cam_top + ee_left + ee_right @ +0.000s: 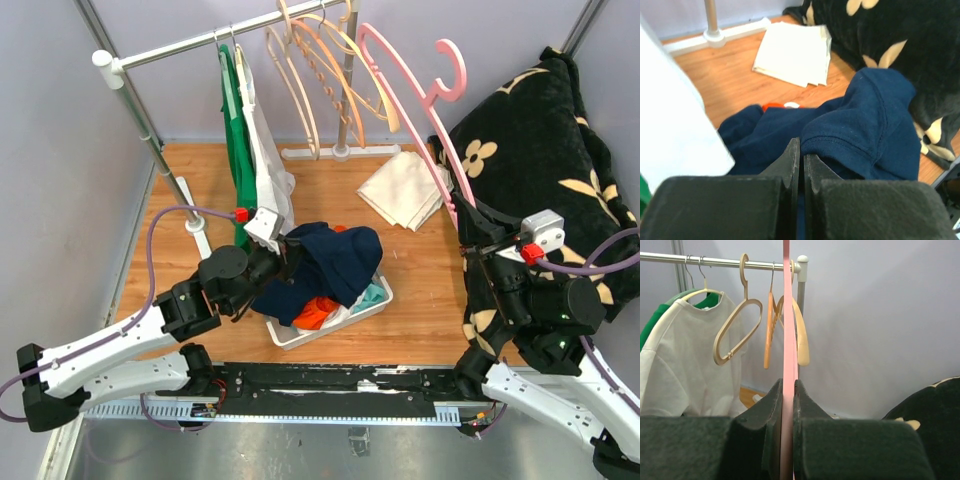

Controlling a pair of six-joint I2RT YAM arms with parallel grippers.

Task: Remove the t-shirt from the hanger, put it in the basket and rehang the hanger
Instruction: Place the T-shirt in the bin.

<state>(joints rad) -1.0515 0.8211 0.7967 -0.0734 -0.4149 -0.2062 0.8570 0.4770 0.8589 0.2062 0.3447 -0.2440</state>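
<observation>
Black floral blanket: heaped along the right edge of the table.
Clothes rail: far edge, carrying a green shirt, a white shirt and wooden hangers.
Navy t-shirt: piled on the white basket at the near middle, well apart from the pink hanger.
Folded cream cloth: flat, right of centre.
Right gripper: fingers clamped on the pink hanger, held upright.
Left gripper: fingers closed, tips at the navy t-shirt; whether cloth is pinched cannot be told.
</observation>
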